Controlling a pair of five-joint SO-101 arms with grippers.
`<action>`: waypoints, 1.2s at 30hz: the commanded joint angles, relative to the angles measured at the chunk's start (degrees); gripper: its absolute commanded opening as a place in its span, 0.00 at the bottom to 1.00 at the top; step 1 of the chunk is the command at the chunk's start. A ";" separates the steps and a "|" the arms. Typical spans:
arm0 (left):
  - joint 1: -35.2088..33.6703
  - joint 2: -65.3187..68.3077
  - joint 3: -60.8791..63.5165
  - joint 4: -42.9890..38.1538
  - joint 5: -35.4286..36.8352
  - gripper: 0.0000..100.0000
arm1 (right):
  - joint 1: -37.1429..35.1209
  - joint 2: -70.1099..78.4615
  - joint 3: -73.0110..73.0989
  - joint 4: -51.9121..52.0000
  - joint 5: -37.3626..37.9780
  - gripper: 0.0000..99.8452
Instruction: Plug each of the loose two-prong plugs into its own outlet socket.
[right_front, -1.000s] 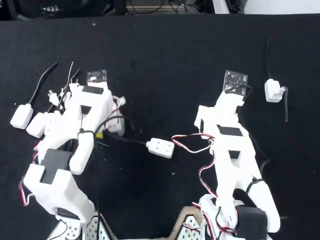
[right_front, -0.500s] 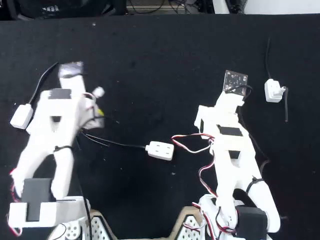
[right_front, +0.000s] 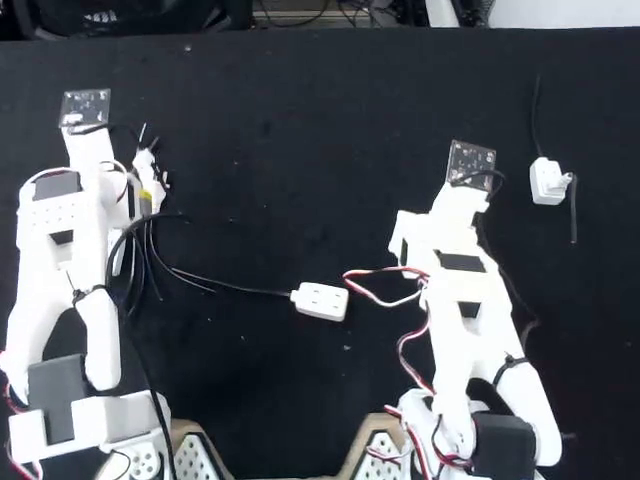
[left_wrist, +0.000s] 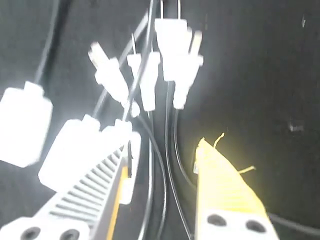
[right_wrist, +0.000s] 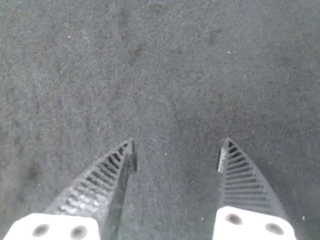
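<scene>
Over the tangled plugs (left_wrist: 170, 40), my left gripper (left_wrist: 164, 145) is spread; closing here risks pinching cords (left_wrist: 161, 170) or 2 plugs. My right gripper (right_wrist: 178, 145) is spread too.

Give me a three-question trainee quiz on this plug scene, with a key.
1. True or false: the right gripper is shut on a plug.
2. What lies below the open left gripper? A) white plugs B) bare cloth C) a cup
3. Fill in: the central outlet socket has ___ plugs in it.
Key: 1 false; 2 A; 3 no.
</scene>
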 joint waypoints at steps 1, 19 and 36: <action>0.84 4.31 -4.79 -4.40 -0.88 0.21 | -0.97 -2.07 -1.36 -0.88 -0.18 0.25; 4.88 35.25 -31.52 -4.48 -0.44 0.21 | -0.97 -2.07 -1.45 -0.88 -0.09 0.25; 5.41 35.78 -42.24 12.22 5.98 0.03 | -1.05 -2.07 -1.45 -0.88 -0.09 0.25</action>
